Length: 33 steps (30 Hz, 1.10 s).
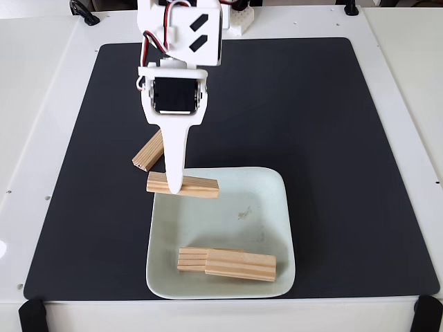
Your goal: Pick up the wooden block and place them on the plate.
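The plate [266, 207] sits at the front middle of the black mat. Two wooden blocks [228, 263] lie one partly on top of the other in its near part. My gripper [176, 187] hangs at a slant over the plate's far left corner. Its broad white front finger [175, 166] crosses a third wooden block [197, 186], which is held level over the rim and sticks out past the plate's left edge. The rear jaw is hidden behind the front finger. One more wooden block [148, 152] lies slanted on the mat just behind and left of the gripper, partly covered by it.
The black mat [311, 124] covers most of the white table. The arm's base [239, 21] stands at the far edge. Black clamps sit at the table's front corners [31, 315].
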Each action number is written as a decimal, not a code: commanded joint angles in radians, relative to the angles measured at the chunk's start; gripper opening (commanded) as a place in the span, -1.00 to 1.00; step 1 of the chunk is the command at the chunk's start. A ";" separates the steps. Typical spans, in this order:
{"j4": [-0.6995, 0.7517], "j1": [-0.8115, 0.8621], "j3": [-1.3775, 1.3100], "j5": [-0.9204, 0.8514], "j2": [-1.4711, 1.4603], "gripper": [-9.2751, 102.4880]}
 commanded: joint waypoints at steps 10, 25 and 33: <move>0.003 -0.020 -0.213 0.115 -0.126 -0.84; 0.002 -0.081 -0.219 0.176 -0.137 -0.84; -0.009 -0.074 -0.212 0.170 -0.140 -0.84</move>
